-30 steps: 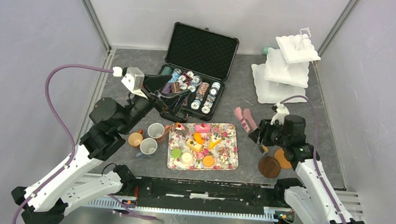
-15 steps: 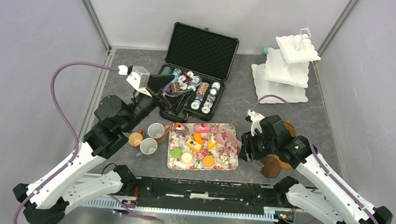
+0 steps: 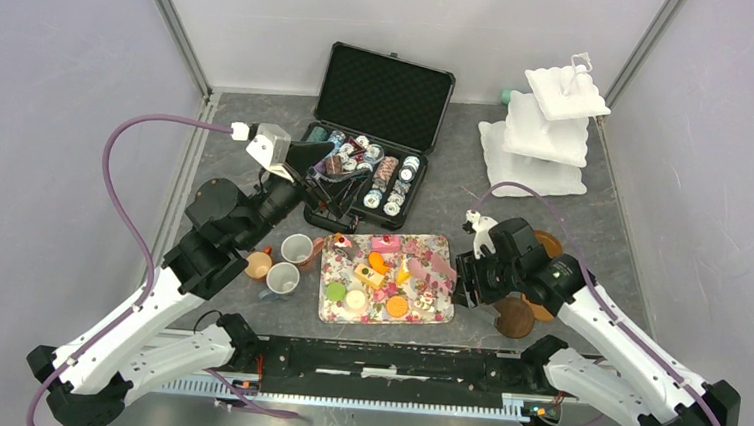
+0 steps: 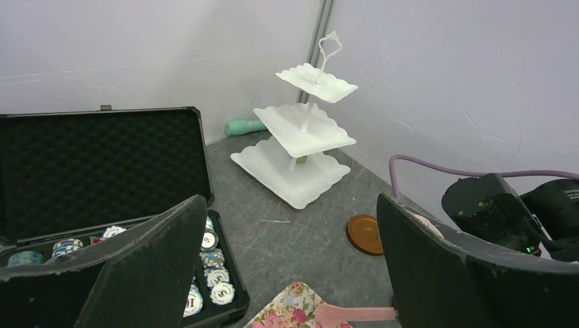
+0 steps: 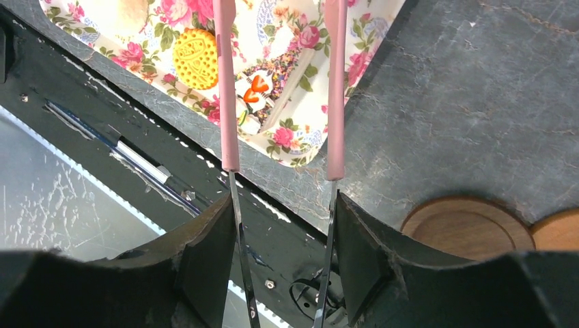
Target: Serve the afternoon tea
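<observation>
The toy cakes and macarons lie on a floral tray [image 3: 438, 311]: a pink cake [image 3: 385, 243], an orange one [image 3: 378, 262], a yellow wedge [image 3: 409, 269], a green macaron [image 3: 335, 291], a cream one [image 3: 356, 300] and an orange macaron [image 3: 398, 306]. Three mugs stand left of the tray: orange-brown [image 3: 258, 264], grey [image 3: 297, 249], white [image 3: 282, 279]. My right gripper [image 3: 464, 277] is half open around the pink tongs [image 5: 225, 102], whose tips reach over the tray's right part [image 5: 300, 147]. My left gripper [image 3: 330, 185] is open and empty in the air, over the chip case's front edge behind the mugs.
An open black case [image 3: 382, 88] of poker chips stands behind the tray. A white three-tier stand [image 3: 545, 125] is at the back right. Two brown coasters [image 3: 514, 318] lie right of the tray, under my right arm.
My right arm has swung toward the front with the tongs, from beyond the tray's back right corner to over its right edge. My left gripper has drifted slightly toward the back right.
</observation>
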Robot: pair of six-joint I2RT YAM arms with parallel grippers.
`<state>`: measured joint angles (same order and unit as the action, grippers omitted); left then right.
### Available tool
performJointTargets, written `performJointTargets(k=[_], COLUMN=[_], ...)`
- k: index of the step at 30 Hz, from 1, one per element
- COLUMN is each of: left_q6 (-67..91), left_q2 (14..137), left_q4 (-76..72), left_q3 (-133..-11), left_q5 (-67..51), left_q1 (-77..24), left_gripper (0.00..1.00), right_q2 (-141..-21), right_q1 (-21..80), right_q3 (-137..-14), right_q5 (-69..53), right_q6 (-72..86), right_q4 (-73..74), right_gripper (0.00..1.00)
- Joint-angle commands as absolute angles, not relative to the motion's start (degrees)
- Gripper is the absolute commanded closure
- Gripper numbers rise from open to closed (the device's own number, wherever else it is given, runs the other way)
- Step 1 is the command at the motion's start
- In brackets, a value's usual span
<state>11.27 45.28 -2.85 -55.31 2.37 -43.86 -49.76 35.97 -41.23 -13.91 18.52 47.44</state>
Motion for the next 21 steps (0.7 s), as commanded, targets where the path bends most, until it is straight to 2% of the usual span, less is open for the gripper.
performJointTargets(k=[1,21], left_q6=[9.77,9.76], left_q2=[45.21,44.63], left_q4=[-4.04,-3.99], left_q3=[-55.81,-55.9], left_q5=[3.18,3.16], left_q1=[-44.12,-44.12], left_gripper=[0.0,0.0], right_q2=[-51.25,-59.56], right_q1=[36.3,41.06], right_q3=[-40.79,-45.3], right_q5=[-16.44,-11.73], right_q6=[18.28,26.35], right_q4=[42.71,39.66], right_gripper=[0.42,0.4])
